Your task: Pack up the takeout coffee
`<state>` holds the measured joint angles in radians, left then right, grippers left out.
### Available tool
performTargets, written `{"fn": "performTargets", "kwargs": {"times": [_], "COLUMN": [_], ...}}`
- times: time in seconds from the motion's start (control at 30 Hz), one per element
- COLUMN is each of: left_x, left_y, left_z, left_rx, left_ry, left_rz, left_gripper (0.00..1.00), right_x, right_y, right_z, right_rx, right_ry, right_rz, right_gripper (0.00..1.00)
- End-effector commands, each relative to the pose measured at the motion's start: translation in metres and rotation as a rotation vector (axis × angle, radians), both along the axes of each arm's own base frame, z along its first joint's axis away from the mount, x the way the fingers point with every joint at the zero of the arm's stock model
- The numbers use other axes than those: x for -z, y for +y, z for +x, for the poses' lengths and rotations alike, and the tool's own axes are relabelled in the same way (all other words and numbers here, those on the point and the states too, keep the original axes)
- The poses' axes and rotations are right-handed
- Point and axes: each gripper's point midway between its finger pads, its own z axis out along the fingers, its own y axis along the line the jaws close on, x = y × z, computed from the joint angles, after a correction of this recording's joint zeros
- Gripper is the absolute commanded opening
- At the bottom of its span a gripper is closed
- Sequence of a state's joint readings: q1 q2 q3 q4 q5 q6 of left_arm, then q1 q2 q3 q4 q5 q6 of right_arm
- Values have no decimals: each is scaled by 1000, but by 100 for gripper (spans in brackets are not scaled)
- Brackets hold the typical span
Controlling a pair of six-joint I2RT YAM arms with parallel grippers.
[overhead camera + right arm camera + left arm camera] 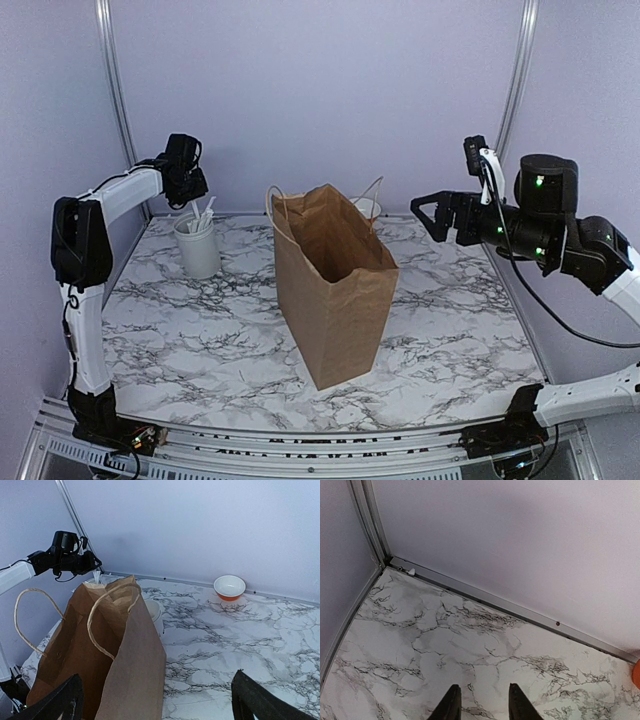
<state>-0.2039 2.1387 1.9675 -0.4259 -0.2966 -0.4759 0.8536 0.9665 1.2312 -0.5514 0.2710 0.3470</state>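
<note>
Starting at the left, we are holding our left gripper [483,689] high over the far left corner of the marble table [190,330], its two fingers spread apart with nothing between them. Near it, the white utensil holder [197,250] is standing with pale utensils poking up. In the middle, the brown paper bag [335,290] is standing upright with its mouth gaping upward and its twine handles splaying outward, and a plain lidless white cup [367,208] is sitting just behind it. To the right, we are hovering our right gripper [426,218] beside the bag's top, jaws wide apart and empty, while an orange bowl [229,587] is resting by the back wall. We are not finding the takeout coffee in any view. No black-lidded cup is showing on the table or in either claw, and the bag's inside is reading only as shadow, so we cannot tell whether it is sitting in there. Nor can we say which way it is pointing or how its long axis is running. If it is yet to go in, we are judging that the careful way is gripping the paper wall below the lid. Then we are keeping the axis vertical, lid up, and lowering it straight through the mouth, clear of the handles.
</note>
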Motion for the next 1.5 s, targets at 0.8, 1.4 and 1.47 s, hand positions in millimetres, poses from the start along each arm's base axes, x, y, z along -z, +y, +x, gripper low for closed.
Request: {"fn": "performTargets", "kwargs": {"times": [0.8, 1.4, 1.47], "left_x": [-50, -98, -104], "left_y": [-3, -12, -12], "left_z": [-22, -67, -70], "left_rx": [51, 107, 113], "left_ry": [-59, -109, -118], "left_rz": [40, 83, 87], "left_gripper": [0, 0, 0], "right_x": [-20, -21, -23], "right_y": [-2, -5, -6], "right_z": [0, 3, 4], "right_rx": [1, 24, 32], "right_ry": [-48, -67, -77], "right_rz": [44, 49, 48], "right_gripper": [100, 100, 100]}}
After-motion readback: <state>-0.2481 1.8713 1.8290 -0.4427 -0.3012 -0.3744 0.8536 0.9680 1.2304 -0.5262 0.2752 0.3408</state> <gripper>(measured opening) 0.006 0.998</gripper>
